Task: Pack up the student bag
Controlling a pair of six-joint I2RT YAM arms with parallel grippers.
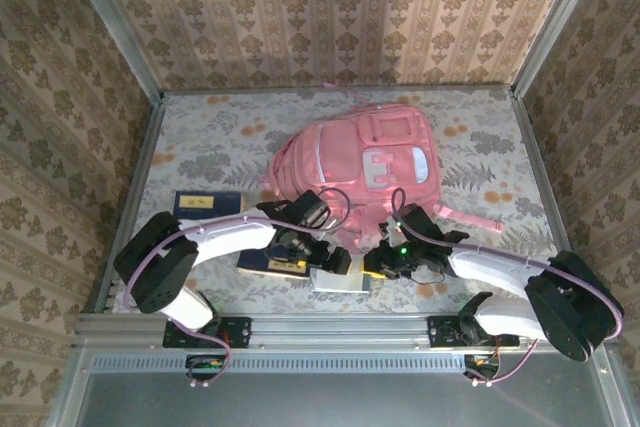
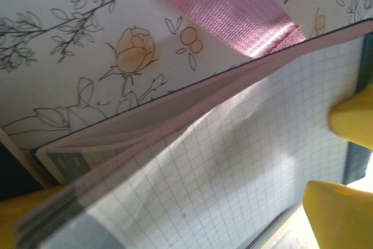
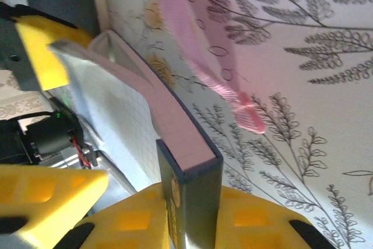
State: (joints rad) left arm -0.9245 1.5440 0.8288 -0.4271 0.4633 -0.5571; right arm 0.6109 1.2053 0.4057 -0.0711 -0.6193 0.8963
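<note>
The student bag (image 1: 355, 162), a big pink backpack with pale panels, lies at the middle back of the flowered table; one of its pink straps (image 3: 192, 45) trails toward me. Just in front of it, a dark-blue book (image 3: 186, 161) with pink page edges stands on edge, one squared leaf (image 2: 233, 167) swung open. My right gripper (image 3: 189, 214) is shut on the book's spine. My left gripper (image 2: 186, 225) is open, its yellow fingers (image 2: 338, 214) wide apart on either side of the squared leaf. In the top view the left gripper (image 1: 330, 257) and the right gripper (image 1: 385, 262) face each other across the book (image 1: 340, 280).
A dark-blue book (image 1: 207, 205) lies flat at the left, and another book (image 1: 265, 265) sits under the left arm. Metal rails and patterned walls enclose the table (image 1: 200, 137).
</note>
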